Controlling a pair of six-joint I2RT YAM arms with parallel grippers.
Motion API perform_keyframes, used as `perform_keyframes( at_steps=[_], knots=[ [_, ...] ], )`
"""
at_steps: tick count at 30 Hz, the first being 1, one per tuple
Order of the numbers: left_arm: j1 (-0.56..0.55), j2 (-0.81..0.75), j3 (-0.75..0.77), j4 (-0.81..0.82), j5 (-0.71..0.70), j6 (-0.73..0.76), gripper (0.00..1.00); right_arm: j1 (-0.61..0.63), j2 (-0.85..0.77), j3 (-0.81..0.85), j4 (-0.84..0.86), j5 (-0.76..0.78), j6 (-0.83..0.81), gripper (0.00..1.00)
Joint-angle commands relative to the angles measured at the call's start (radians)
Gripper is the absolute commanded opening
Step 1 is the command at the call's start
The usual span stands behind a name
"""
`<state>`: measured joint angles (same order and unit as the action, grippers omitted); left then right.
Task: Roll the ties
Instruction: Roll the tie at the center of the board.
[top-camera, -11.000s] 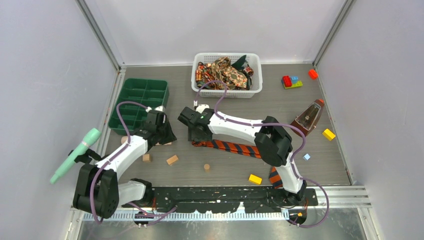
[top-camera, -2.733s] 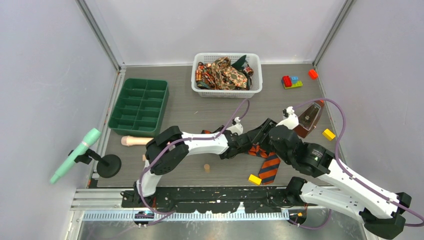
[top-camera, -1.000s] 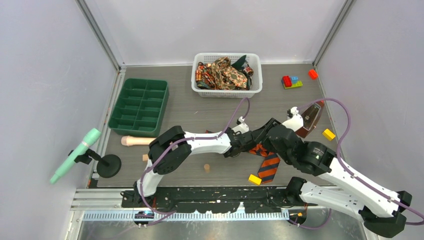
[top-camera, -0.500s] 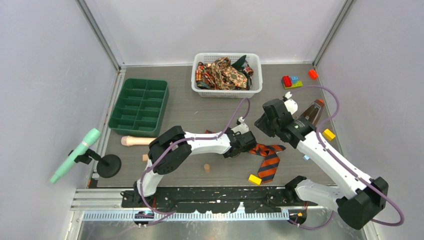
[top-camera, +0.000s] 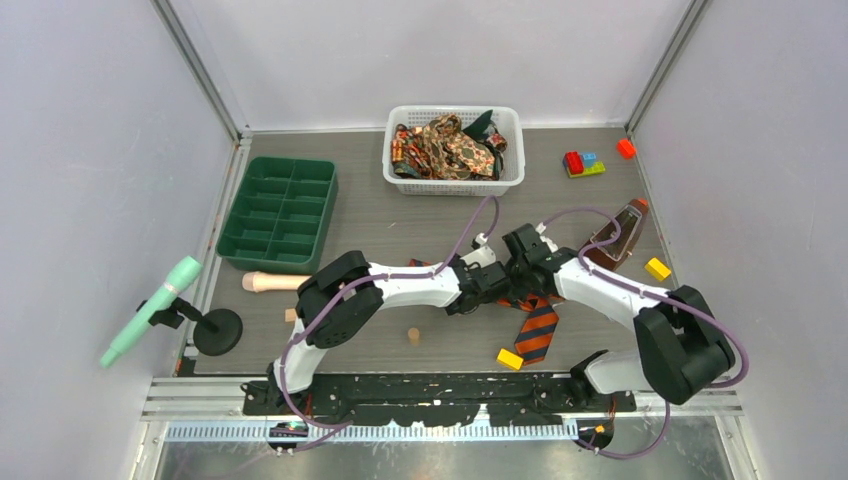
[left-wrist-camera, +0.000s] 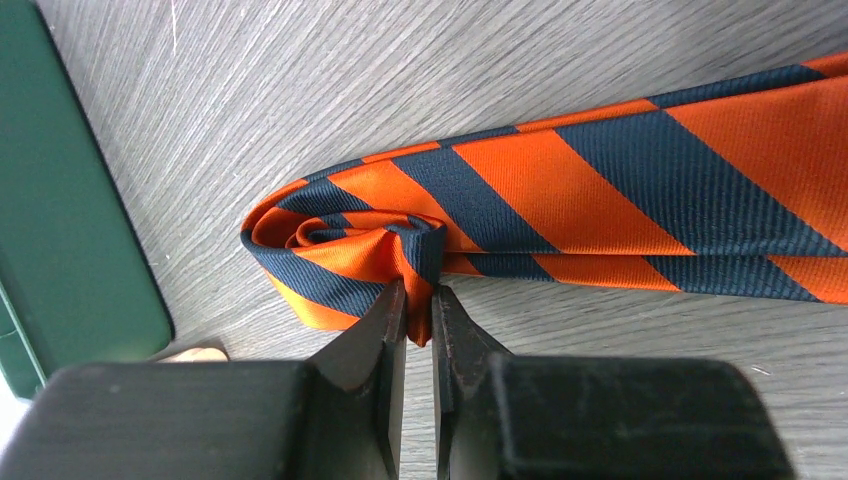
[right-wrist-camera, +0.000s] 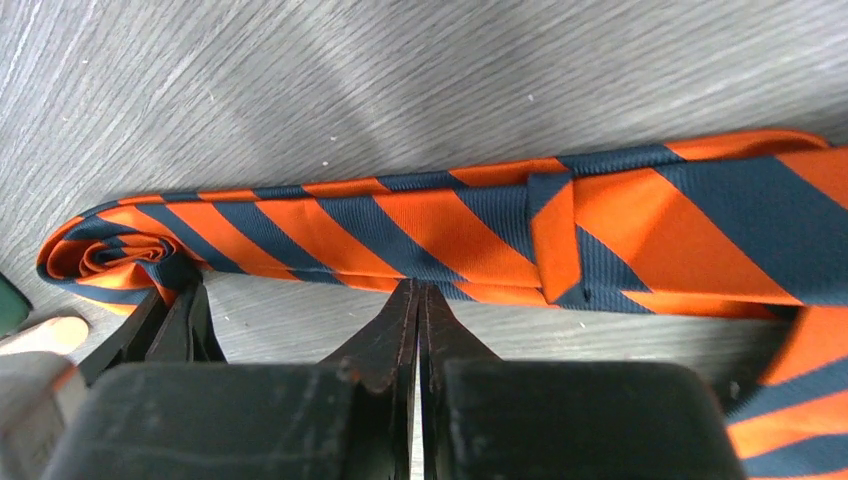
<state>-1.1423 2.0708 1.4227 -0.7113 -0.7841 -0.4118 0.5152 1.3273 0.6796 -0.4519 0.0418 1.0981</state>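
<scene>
Swung back down, the right arm now sits beside the left. The left gripper grasps the coiled core of the orange-and-navy striped tie at its tips. The right gripper is clenched against the flat stretch's edge, and whether it pinches the fabric is unclear. A tidy roll likely needs that stretch kept taut.

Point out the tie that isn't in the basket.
The orange-and-navy striped tie: it lies on the table, its coiled end pinched by the left hand. The paisley and dark green ties sit in the white basket.
</scene>
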Motion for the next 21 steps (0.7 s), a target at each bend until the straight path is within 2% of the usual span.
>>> perform_keyframes(
  at_steps=[1, 12, 21],
  knots=[
    [0.016, -0.005, -0.021, 0.037, 0.043, -0.023, 0.02, 0.002, 0.036, -0.015, 0.139, -0.027, 0.023, 0.04],
    [0.016, -0.003, -0.022, 0.04, 0.059, -0.027, 0.0, -0.008, 0.008, -0.013, 0.169, 0.008, 0.024, 0.0],
    [0.017, 0.003, -0.021, 0.04, 0.056, -0.029, 0.0, -0.034, 0.084, -0.017, 0.137, 0.024, 0.018, 0.0]
  ],
)
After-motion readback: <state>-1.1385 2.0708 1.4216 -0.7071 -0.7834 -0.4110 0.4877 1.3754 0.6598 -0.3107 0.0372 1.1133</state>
